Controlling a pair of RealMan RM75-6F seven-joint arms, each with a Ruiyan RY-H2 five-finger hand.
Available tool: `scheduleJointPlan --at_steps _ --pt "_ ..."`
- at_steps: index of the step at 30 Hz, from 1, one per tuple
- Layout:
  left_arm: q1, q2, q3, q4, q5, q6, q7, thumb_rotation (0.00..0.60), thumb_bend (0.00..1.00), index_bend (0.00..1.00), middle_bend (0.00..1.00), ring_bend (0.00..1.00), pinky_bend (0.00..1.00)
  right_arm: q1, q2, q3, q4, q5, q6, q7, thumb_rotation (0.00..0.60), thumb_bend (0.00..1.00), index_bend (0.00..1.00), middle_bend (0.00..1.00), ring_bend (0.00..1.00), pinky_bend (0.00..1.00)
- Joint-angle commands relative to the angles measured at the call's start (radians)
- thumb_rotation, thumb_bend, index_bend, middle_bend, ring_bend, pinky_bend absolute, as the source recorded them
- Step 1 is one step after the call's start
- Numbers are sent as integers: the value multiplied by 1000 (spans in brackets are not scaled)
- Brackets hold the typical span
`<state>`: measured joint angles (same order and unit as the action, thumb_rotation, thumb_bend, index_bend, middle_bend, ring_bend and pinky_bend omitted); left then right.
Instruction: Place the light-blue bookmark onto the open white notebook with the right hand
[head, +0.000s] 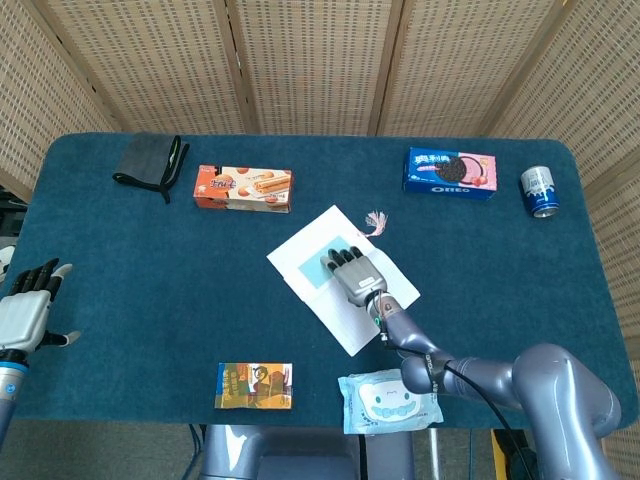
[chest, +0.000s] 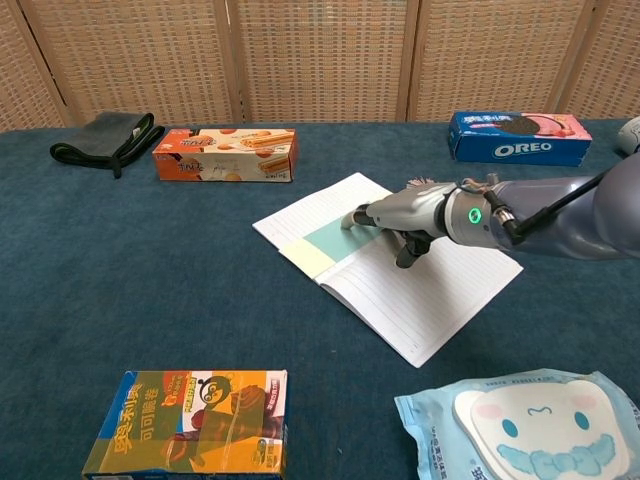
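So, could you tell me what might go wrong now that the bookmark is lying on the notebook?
1. The right hand rests with fingers on the light-blue bookmark; withdrawing could drag it off the open white notebook.
2. The bookmark's tassel hangs past the page edge, so a snag might pull it.

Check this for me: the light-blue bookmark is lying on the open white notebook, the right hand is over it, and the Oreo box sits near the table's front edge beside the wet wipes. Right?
Not quite. The Oreo box sits toward the far edge, by the can, as the head view shows. The rest holds: the light-blue bookmark lies on the open white notebook under the right hand.
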<state>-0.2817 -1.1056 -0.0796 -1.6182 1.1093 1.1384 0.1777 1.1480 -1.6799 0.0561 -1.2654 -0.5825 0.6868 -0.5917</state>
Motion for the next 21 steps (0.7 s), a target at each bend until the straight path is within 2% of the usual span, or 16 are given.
scheduleJointPlan --at_steps 1,21 --pt "0 1 0 -1 -1 0 0 600 0 0 0 0 0 4 9 -8 -6 -16 -10 -5 600 1000 0 0 0 0" --pt "0 -1 3 -2 4 0 3 600 0 0 0 0 0 14 51 -23 9 -42 -67 44 600 1000 0 0 0 0"
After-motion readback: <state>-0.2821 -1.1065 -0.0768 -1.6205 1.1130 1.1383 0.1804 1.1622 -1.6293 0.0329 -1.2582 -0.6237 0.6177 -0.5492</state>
